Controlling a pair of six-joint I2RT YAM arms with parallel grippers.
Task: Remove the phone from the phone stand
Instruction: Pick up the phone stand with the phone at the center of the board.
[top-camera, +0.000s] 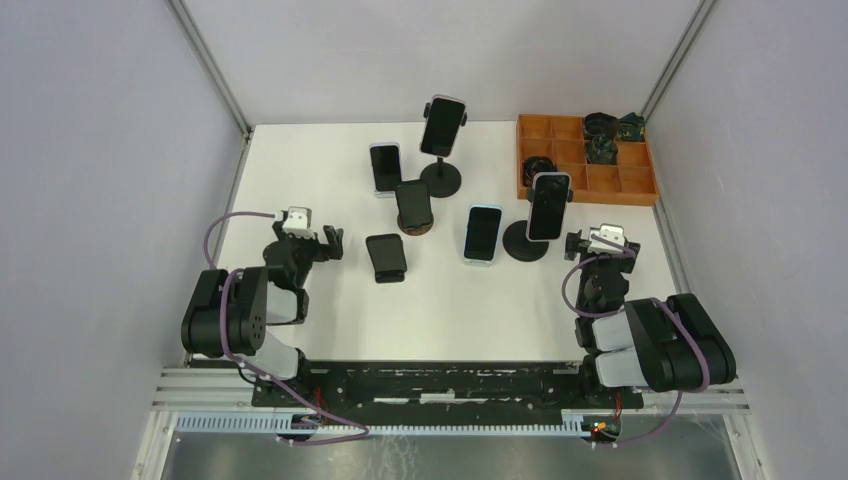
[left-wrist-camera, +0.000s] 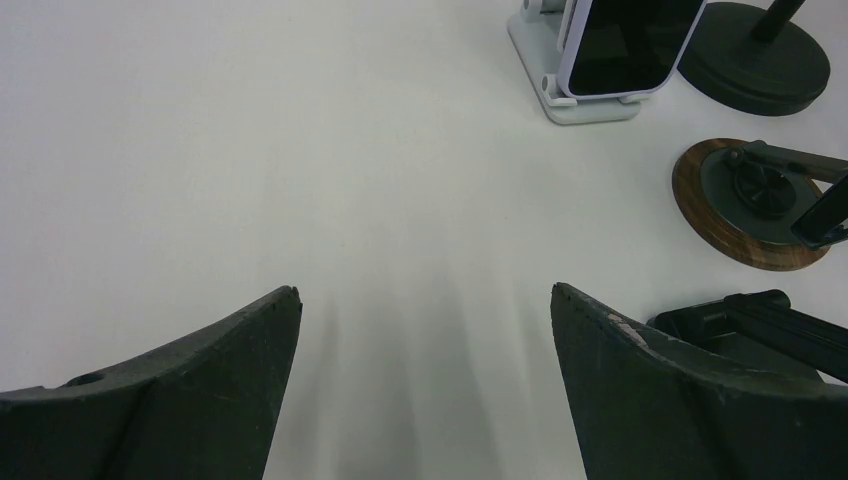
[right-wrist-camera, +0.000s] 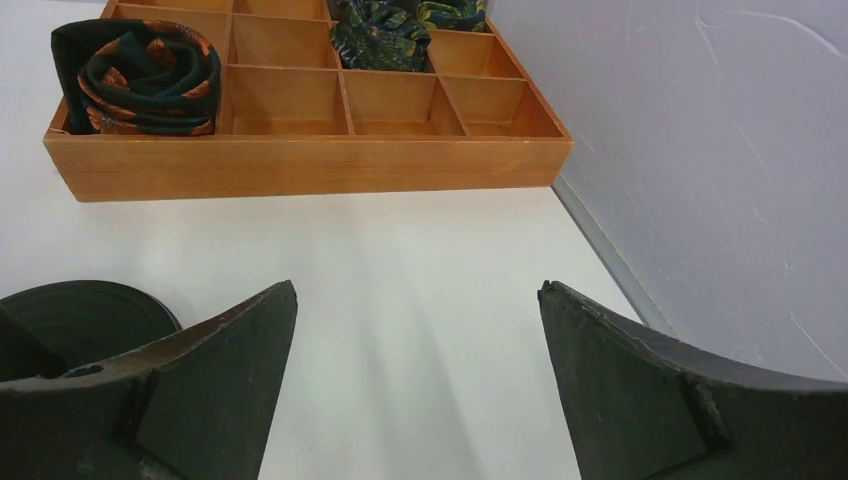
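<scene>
Several phones stand on stands on the white table. A phone (top-camera: 549, 206) sits on a black stand with a round base (top-camera: 525, 243), just left of my right gripper (top-camera: 583, 244). Another phone (top-camera: 443, 125) is on a tall black pole stand, one (top-camera: 385, 168) on a white stand, and one (top-camera: 483, 233) on a pale stand; a wooden-based stand and a low black stand are empty. My left gripper (top-camera: 330, 243) is open and empty, left of the low black stand. In the wrist views both the left gripper (left-wrist-camera: 425, 290) and the right gripper (right-wrist-camera: 417, 285) are open over bare table.
An orange wooden compartment tray (top-camera: 600, 182) with rolled dark fabric stands at the back right, and it also shows in the right wrist view (right-wrist-camera: 300, 165). The grey wall (right-wrist-camera: 720, 150) is close on the right. The left wrist view shows the white stand (left-wrist-camera: 560, 100) and the wooden base (left-wrist-camera: 750, 250).
</scene>
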